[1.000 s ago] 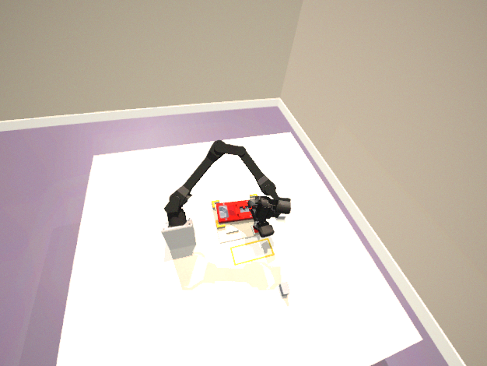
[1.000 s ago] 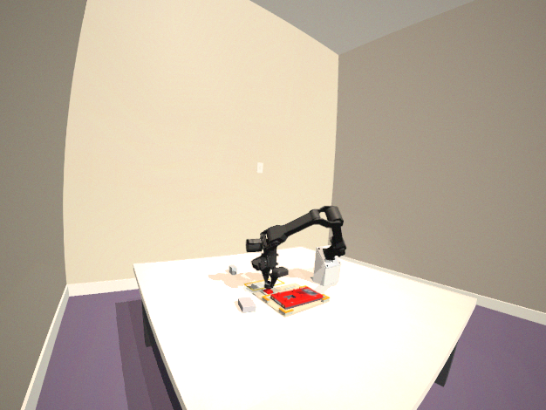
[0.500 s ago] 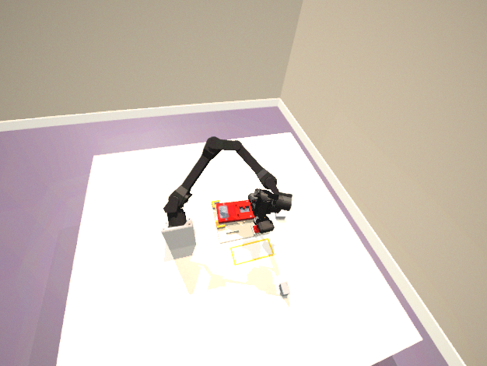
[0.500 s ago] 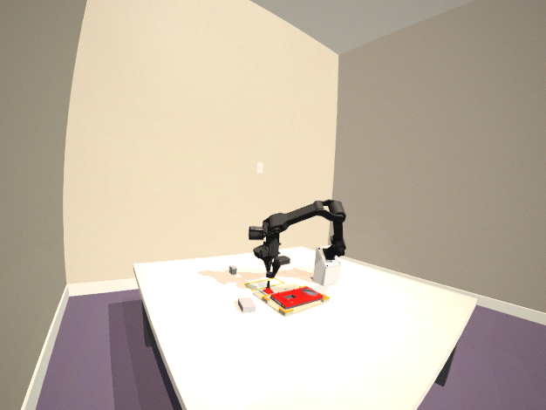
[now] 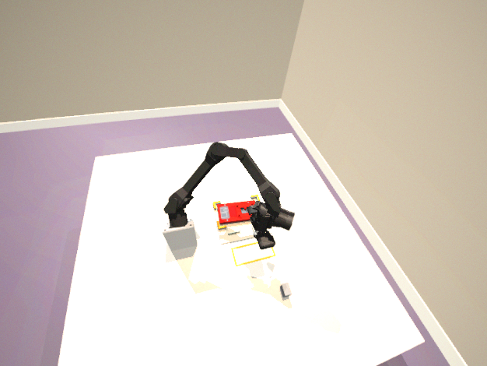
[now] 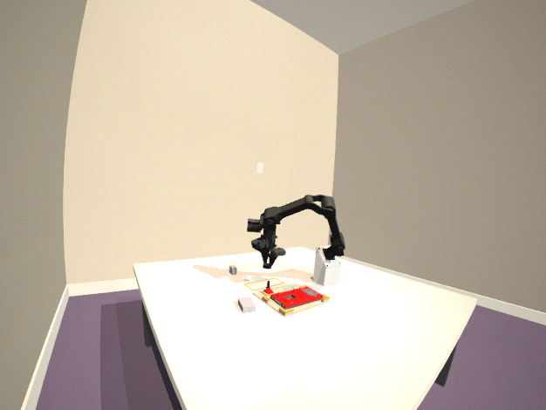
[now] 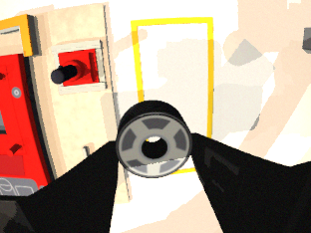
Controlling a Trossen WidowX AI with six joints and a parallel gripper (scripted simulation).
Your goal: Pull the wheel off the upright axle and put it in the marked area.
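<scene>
My gripper (image 6: pixel 267 265) (image 7: pixel 153 144) is shut on the wheel, in the air. The wheel (image 7: pixel 154 107) has a black tyre and a grey hub with an open centre hole, and faces the wrist camera between the two fingers. The upright black axle (image 6: pixel 268 284) (image 7: pixel 62 75) stands bare on its red base, to the left of the wheel in the wrist view. The marked area is a yellow outline (image 5: pixel 234 256) (image 6: pixel 249 287) (image 7: pixel 210 75). In the wrist view the wheel overlaps its lower left part. The wheel's height above the table is hard to judge.
A red panel (image 5: pixel 236 212) (image 6: pixel 297 297) (image 7: pixel 11 112) lies on the pale board with the axle, between yellow corner pieces. One grey block (image 5: pixel 285 290) (image 6: pixel 232 269) stands beyond the marked area. Another block (image 6: pixel 247 304) lies beside the board.
</scene>
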